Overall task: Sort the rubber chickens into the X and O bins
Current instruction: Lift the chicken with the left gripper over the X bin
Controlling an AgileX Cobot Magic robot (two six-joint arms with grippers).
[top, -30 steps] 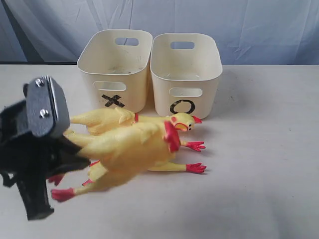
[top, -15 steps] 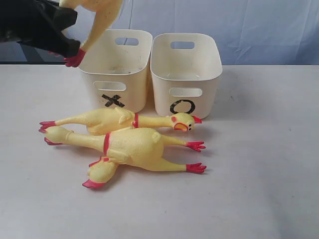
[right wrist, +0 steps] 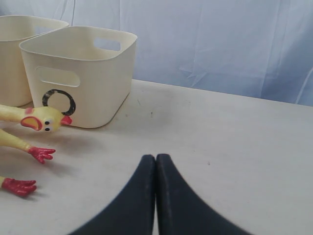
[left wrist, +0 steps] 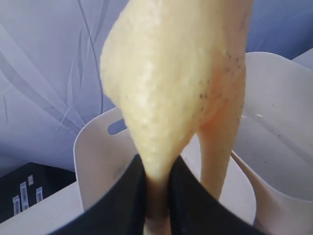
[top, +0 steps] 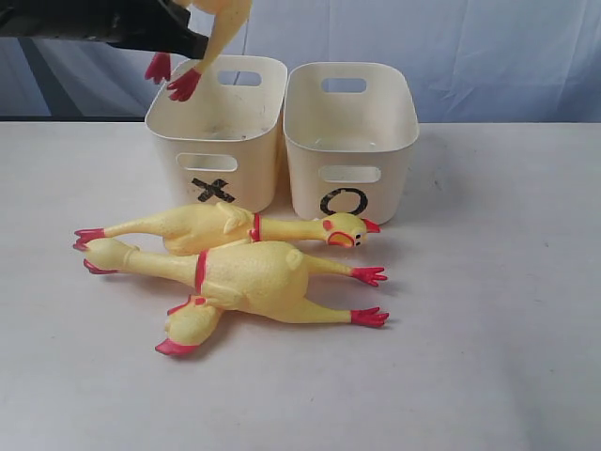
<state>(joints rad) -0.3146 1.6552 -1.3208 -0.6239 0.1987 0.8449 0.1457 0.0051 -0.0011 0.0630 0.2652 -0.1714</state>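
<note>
My left gripper (top: 192,42) is high at the top left, shut on a yellow rubber chicken (top: 225,14). The chicken's red feet (top: 183,85) dangle over the left rim of the X bin (top: 216,141). In the left wrist view the black fingers (left wrist: 129,196) pinch the chicken's narrow end (left wrist: 161,98) above a cream tub (left wrist: 95,156). The O bin (top: 349,141) stands right of the X bin. On the table lie a chicken with a head (top: 202,225) and another in front, its head at the left. My right gripper (right wrist: 155,157) is shut on nothing, well above the table.
Another chicken's head with a red tip (top: 188,324) sticks out from under the front chicken. Both tubs look empty inside. Pale blue cloth hangs behind the white table (top: 488,282). The right wrist view shows the O bin (right wrist: 78,73) and a chicken's head (right wrist: 41,120).
My left gripper lifted one chicken off the pile, raised it high and carried it toward the bins, so its feet now hang over the X bin. The other chickens stayed put.
</note>
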